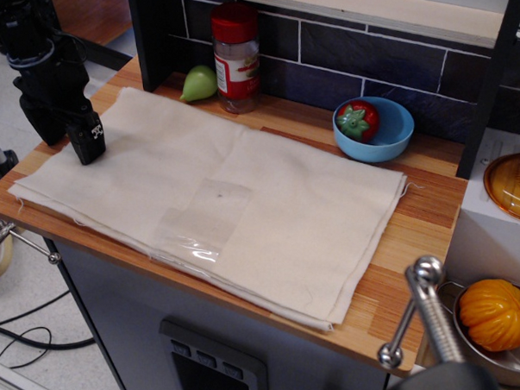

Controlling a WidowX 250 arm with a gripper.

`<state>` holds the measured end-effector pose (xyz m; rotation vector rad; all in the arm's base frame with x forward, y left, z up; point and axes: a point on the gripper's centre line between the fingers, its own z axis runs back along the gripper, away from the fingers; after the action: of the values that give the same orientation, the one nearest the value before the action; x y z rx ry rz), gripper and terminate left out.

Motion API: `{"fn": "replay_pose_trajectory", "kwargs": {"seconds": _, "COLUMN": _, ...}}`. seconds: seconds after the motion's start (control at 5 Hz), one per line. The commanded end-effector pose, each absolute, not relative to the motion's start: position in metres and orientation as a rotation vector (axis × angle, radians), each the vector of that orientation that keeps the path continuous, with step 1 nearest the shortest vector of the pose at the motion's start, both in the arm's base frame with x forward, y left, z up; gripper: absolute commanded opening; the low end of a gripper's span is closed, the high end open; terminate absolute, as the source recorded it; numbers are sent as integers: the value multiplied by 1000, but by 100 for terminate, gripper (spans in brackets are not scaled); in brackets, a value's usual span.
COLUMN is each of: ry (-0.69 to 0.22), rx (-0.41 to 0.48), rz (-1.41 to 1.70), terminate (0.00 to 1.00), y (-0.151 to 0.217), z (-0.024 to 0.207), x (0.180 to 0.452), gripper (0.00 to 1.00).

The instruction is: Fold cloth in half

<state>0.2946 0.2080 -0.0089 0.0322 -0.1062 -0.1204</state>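
Observation:
The cloth [243,204] is a large cream sheet lying flat across the wooden counter, with doubled layers showing along its front and right edges. A glossy clear patch [201,222] and a small dark dot sit near its middle. My black gripper [66,139] hangs over the cloth's far left end, its fingertips [87,144] at or just above the fabric. The two fingers stand apart and hold nothing.
A red-capped spice jar [237,58] and a green pear [199,82] stand at the back behind the cloth. A blue bowl [394,139] holding a red strawberry toy sits at the back right. A metal pot with an orange fruit [496,312] is off the counter's right.

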Motion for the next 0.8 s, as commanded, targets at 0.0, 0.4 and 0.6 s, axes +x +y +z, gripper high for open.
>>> {"fn": "replay_pose_trajectory", "kwargs": {"seconds": 0.0, "ry": -108, "rx": 18, "rz": -127, "terminate": 0, "y": 203, "z": -27, "x": 286, "gripper": 0}}
{"fn": "replay_pose_trajectory", "kwargs": {"seconds": 0.4, "ry": -86, "rx": 0, "rz": -129, "terminate": 0, "y": 199, "z": -24, "x": 290, "gripper": 0}}
{"fn": "replay_pose_trajectory", "kwargs": {"seconds": 0.6, "ry": -90, "rx": -92, "rz": -117, "terminate": 0, "y": 182, "z": 11, "x": 302, "gripper": 0}}
